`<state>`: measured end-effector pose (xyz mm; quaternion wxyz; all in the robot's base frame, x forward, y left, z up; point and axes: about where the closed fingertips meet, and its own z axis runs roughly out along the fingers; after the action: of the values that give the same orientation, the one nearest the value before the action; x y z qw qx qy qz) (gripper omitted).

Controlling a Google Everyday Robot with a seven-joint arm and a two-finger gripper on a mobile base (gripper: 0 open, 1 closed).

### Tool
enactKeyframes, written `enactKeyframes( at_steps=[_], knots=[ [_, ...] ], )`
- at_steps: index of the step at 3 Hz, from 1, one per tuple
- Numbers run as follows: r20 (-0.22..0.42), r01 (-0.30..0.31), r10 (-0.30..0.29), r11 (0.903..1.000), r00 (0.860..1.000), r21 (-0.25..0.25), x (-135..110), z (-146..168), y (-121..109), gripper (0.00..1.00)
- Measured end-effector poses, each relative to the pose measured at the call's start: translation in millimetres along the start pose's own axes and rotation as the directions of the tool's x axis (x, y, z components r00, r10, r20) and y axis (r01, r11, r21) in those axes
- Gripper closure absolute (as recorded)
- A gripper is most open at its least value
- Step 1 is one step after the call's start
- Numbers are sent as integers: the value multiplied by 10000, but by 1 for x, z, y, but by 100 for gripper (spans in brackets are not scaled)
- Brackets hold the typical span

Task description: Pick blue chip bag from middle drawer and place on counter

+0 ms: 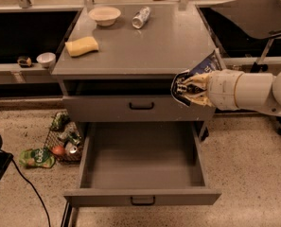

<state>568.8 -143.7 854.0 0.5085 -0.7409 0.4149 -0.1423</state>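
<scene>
My gripper (193, 90) is at the right front corner of the cabinet, level with the counter's edge. It is shut on the blue chip bag (207, 65), a crinkly dark blue foil bag that sticks out above and left of the cream fingers (197, 85). The bag hangs in the air just off the counter (149, 48), in front of the closed upper drawer (107, 109). The middle drawer (142, 198) is pulled fully open below and is empty. My white arm reaches in from the right.
On the counter lie a yellow sponge (82, 46), a white bowl (105, 15) and a can on its side (141, 17). A dark side table (253, 15) stands at right. A green pouch (36, 157) and a wire basket (64, 137) are on the floor at left.
</scene>
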Motion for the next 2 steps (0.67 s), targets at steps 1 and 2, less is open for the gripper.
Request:
enactKeyframes(
  at_steps=[1,2],
  knots=[
    [-5,1832,-1833,9824,9831,360,3,9,-53,100],
    [-16,3437,-3446,9357,9387,792,10,18,-117,100]
  ],
)
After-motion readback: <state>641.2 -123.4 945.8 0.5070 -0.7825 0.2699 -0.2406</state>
